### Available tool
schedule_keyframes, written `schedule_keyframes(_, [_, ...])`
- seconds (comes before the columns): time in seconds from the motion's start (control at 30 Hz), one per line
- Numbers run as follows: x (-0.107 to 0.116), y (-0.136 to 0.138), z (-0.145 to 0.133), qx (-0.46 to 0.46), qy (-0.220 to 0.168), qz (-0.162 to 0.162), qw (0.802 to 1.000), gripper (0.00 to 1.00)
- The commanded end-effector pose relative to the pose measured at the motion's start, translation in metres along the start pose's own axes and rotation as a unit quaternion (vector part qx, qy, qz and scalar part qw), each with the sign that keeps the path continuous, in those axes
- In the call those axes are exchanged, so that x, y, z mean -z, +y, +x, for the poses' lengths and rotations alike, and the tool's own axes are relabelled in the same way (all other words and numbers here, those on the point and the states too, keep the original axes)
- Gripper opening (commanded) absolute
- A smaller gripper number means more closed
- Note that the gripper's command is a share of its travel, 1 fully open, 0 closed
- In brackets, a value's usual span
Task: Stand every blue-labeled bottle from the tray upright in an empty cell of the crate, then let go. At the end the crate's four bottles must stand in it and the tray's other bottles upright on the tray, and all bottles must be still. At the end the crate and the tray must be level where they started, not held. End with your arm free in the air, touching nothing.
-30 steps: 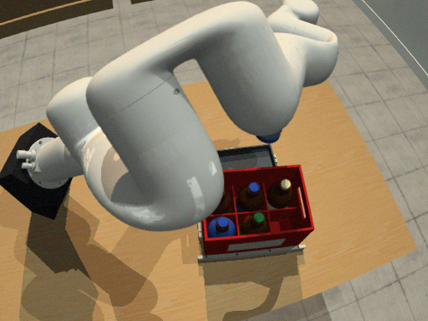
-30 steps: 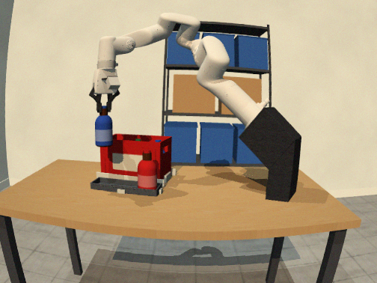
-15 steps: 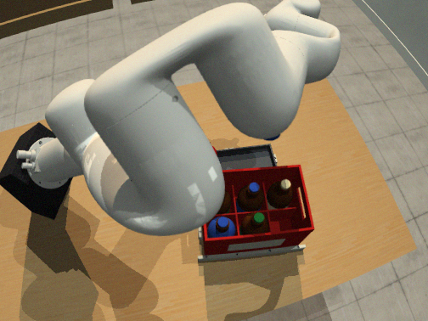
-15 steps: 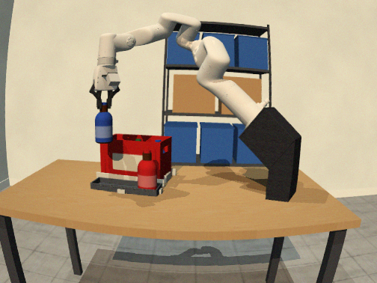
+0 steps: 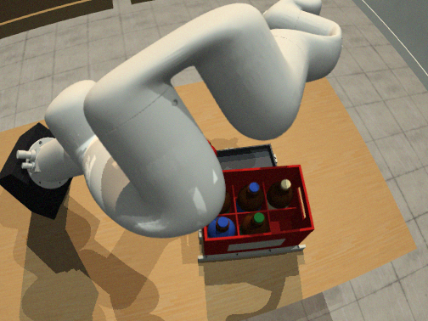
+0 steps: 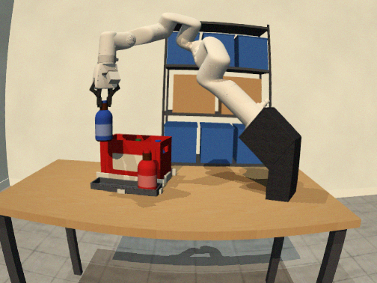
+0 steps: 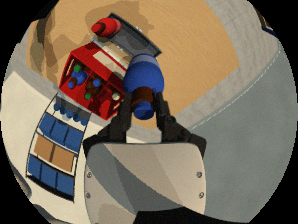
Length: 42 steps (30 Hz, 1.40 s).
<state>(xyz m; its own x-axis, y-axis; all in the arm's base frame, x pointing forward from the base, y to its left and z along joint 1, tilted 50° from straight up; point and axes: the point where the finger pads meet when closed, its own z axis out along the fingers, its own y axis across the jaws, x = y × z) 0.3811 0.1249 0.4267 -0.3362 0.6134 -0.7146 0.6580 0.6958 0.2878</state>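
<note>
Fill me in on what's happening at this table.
A white robot arm has its claw shut on the neck of a blue bottle, holding it upright in the air by the red crate. Several bottles already stand in the crate, with one cell visibly free. A red bottle stands on the grey tray.

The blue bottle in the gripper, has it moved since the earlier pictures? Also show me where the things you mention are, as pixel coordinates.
Yes, upward. In the exterior view, the blue bottle (image 6: 103, 125) (image 7: 143, 75) now hangs higher against the red crate (image 5: 297, 239) (image 6: 106, 161) (image 7: 89, 51), its base nearer the rim's level.
</note>
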Motion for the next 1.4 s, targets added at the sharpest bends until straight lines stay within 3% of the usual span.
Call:
schedule_keyframes(0.0, [0.001,0.001,-0.001,-0.001,0.0,-0.002,1.0,0.0])
schedule_keyframes(1.37, [0.001,-0.009,-0.011,-0.001,0.0,-0.002,1.0,0.0])
